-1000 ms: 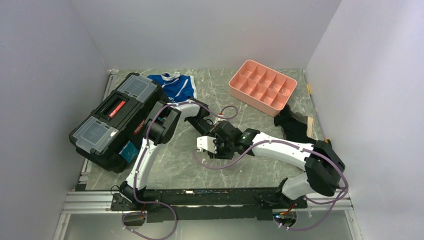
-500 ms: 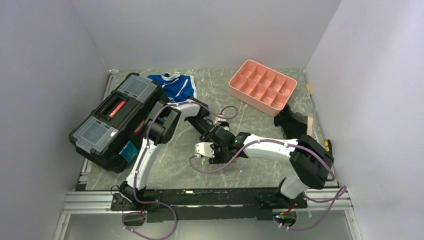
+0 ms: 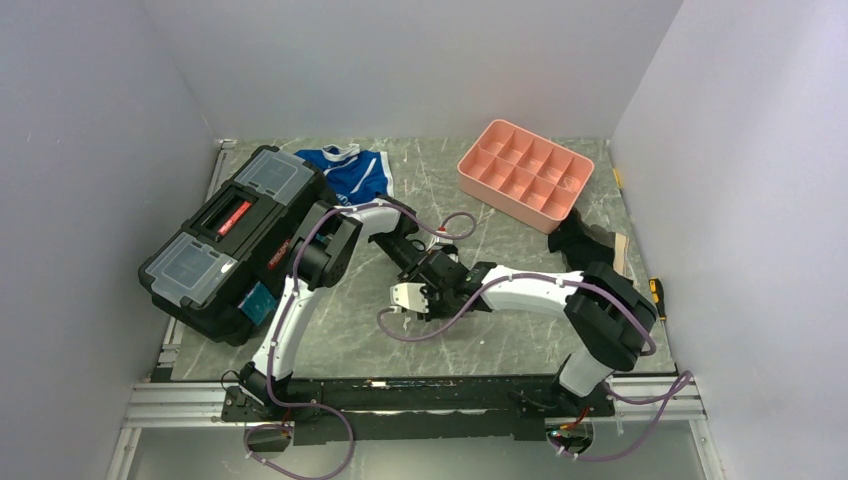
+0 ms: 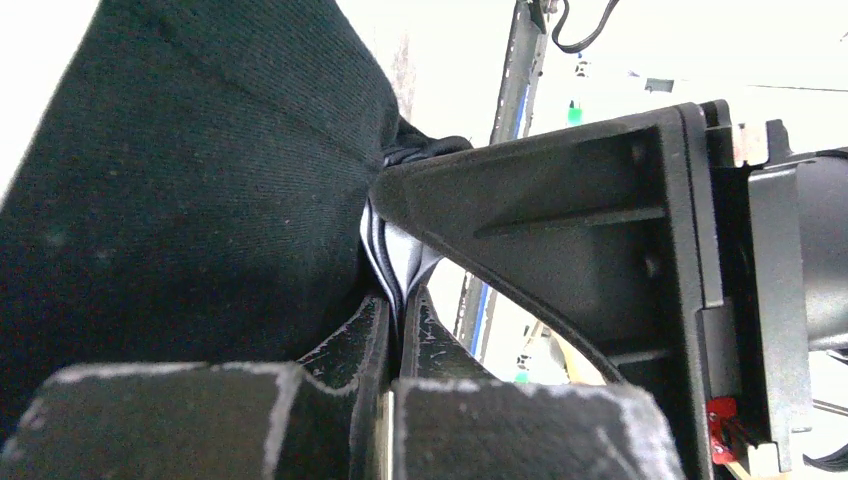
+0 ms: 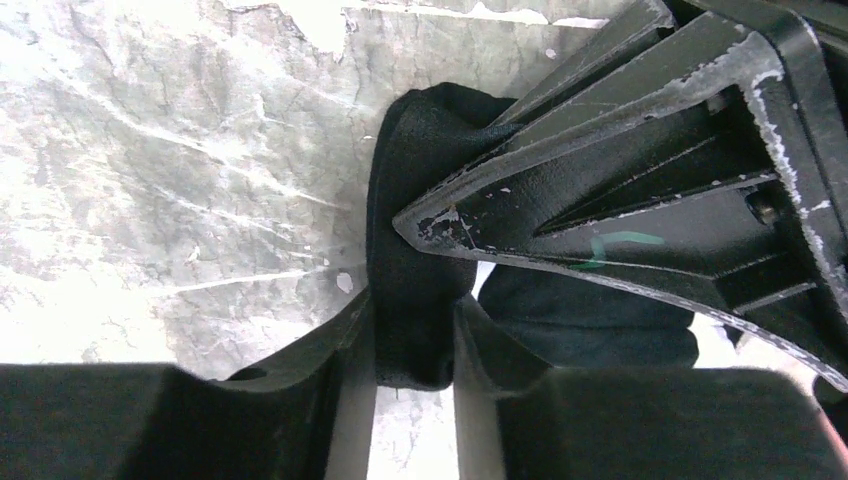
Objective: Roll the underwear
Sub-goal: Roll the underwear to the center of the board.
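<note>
Right gripper (image 5: 412,325) tight on underwear (image 5: 425,170)

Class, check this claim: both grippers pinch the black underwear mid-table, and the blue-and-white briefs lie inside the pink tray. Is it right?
No. The top view shows the blue-and-white briefs on the table beside the toolbox, not in the pink tray. The left gripper and right gripper do pinch the underwear.
</note>
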`<state>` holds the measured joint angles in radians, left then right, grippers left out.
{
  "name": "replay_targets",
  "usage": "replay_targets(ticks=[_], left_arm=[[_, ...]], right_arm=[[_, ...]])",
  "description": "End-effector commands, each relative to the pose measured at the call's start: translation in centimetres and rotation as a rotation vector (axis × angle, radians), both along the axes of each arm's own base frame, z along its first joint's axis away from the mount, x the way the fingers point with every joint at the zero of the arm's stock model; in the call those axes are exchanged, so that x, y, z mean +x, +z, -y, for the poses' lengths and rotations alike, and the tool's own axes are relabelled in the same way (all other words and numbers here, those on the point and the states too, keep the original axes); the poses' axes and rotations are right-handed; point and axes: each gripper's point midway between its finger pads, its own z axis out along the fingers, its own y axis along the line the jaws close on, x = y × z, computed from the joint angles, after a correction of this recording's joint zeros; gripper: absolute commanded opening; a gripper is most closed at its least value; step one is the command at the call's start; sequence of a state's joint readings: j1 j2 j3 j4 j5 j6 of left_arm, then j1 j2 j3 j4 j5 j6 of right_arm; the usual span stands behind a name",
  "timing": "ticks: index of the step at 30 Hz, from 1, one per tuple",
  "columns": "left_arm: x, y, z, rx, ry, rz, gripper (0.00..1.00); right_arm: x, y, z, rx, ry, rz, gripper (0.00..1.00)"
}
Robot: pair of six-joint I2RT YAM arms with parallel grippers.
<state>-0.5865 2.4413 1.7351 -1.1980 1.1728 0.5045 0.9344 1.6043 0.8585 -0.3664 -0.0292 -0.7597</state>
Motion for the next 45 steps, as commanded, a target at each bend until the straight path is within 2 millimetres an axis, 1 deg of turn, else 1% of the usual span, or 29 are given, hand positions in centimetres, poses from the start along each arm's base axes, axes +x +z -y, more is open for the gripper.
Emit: replay_targets(ticks=[1, 4, 7, 11, 13, 16, 19, 21, 25, 29, 33, 38, 42, 45], left_arm=[[-0.2, -0.5, -0.9, 0.021, -0.047, 0.046, 0.0], [-0.1, -0.5, -1.0, 0.024, -0.05, 0.064, 0.0], [0.0, -0.3, -1.1, 0.027, -0.054, 0.089, 0.06], [0.3, 0.0, -1.3, 0.038, -0.056, 0.13, 0.19], [0.8, 0.1, -1.4, 0.04, -0.047, 0.164, 0.24], [1.5, 0.5, -1.8, 0.055, -0.031, 0.212, 0.3], [2.2, 1.0, -2.3, 0.061, -0.017, 0.254, 0.43], [2.5, 1.5, -2.6, 0.059, -0.009, 0.271, 0.5], [2.8, 2.2, -3.2, 0.054, 0.004, 0.297, 0.54], [3.1, 2.8, -3.9, 0.052, 0.024, 0.323, 0.55], [3.4, 3.3, -5.2, 0.063, 0.062, 0.354, 0.55], [4.0, 4.1, -7.5, 0.107, 0.12, 0.407, 0.55], [4.3, 4.6, -9.8, 0.169, 0.189, 0.46, 0.55], [4.5, 5.5, -11.6, 0.199, 0.243, 0.517, 0.55]], right_arm=[[-0.4, -1.9, 1.7, -0.058, -0.017, -0.092, 0.24], [-0.7, -2.1, 1.9, -0.054, -0.025, -0.14, 0.12], [-1.5, -2.0, 1.9, -0.041, -0.026, -0.203, 0.0], [-2.9, -1.9, 1.8, -0.03, -0.021, -0.298, 0.0], [-3.2, -2.0, 2.0, -0.033, -0.022, -0.318, 0.0], [-3.3, -2.0, 2.2, -0.034, -0.03, -0.334, 0.0], [-3.4, -1.6, 2.1, -0.017, -0.037, -0.355, 0.0], [-3.5, -1.3, 1.9, -0.005, -0.04, -0.37, 0.0], [-3.8, -1.0, 1.9, 0.004, -0.045, -0.399, 0.0], [-3.9, -0.8, 1.8, 0.005, -0.048, -0.413, 0.0], [-4.0, -0.4, 1.5, 0.013, -0.046, -0.432, 0.0], [-4.4, 0.0, 0.9, 0.017, -0.036, -0.493, 0.0], [-4.3, 0.3, 0.3, 0.032, -0.037, -0.541, 0.0], [-4.0, 0.5, 0.0, 0.039, -0.035, -0.558, 0.0]])
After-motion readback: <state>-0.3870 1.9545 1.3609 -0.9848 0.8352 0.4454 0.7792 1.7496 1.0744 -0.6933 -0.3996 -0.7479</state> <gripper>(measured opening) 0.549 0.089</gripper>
